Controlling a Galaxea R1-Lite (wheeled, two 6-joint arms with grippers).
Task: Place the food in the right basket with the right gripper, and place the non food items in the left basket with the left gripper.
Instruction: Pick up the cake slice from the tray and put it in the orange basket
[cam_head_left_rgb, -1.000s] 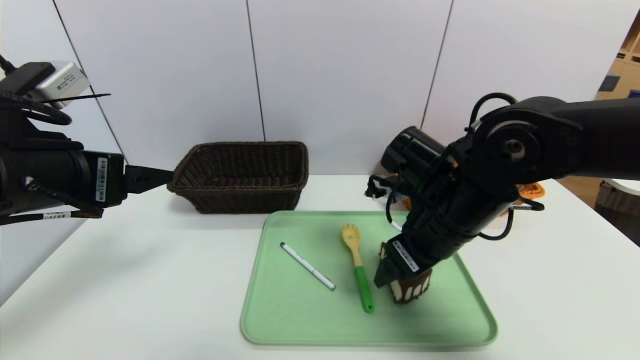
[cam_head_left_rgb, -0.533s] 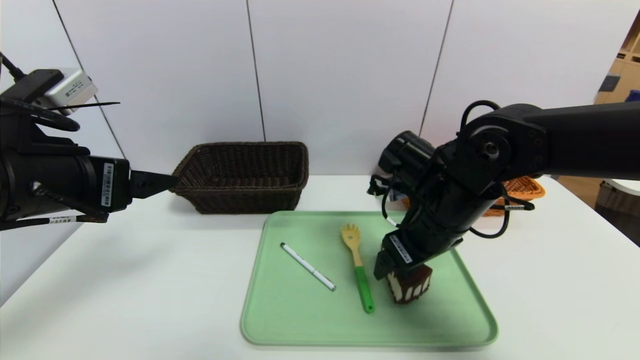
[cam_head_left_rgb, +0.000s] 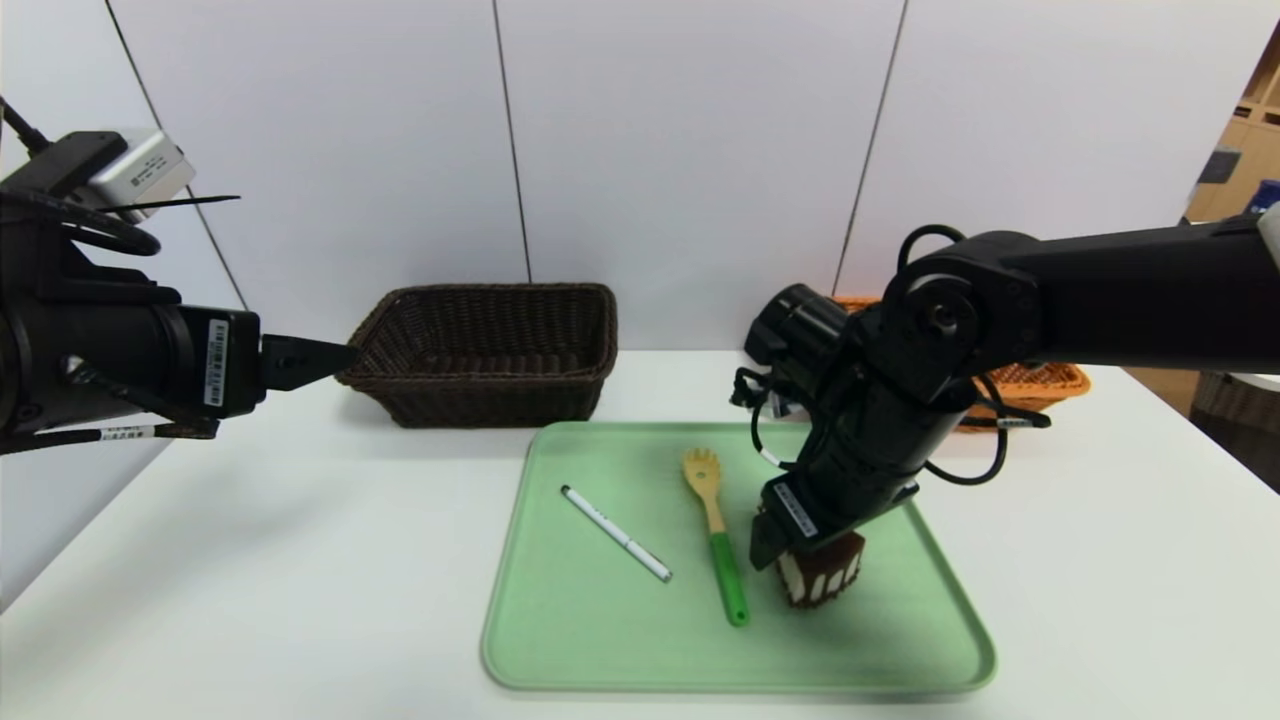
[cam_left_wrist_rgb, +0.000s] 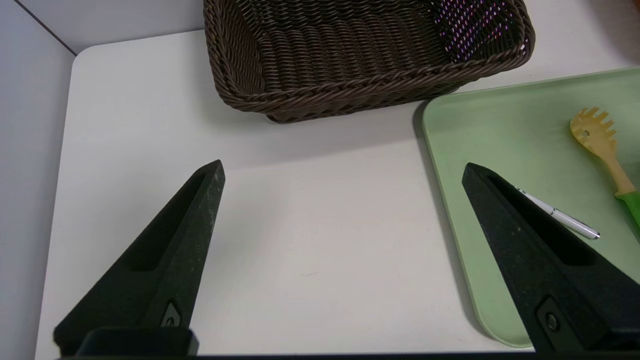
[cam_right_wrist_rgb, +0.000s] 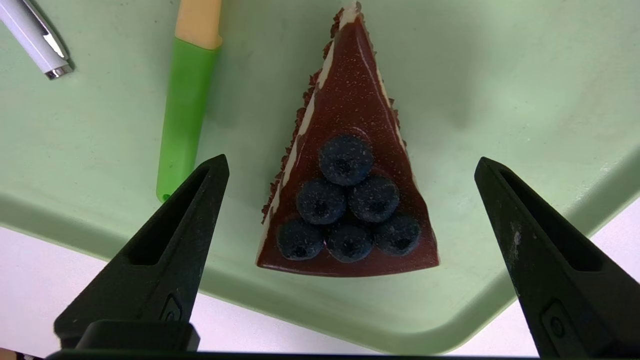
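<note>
Zero of three sorted so far: cake, pen and spatula all left, both grippers' jaws wide open and empty, tbh.

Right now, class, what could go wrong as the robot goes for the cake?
The right gripper, open over the cake slice, might squeeze unevenly, as the slice tapers. Its fingers could clip the green-handled spatula lying close by. Closing too high might press the blueberries.

Left gripper and right gripper both hold their jaws wide open.
</note>
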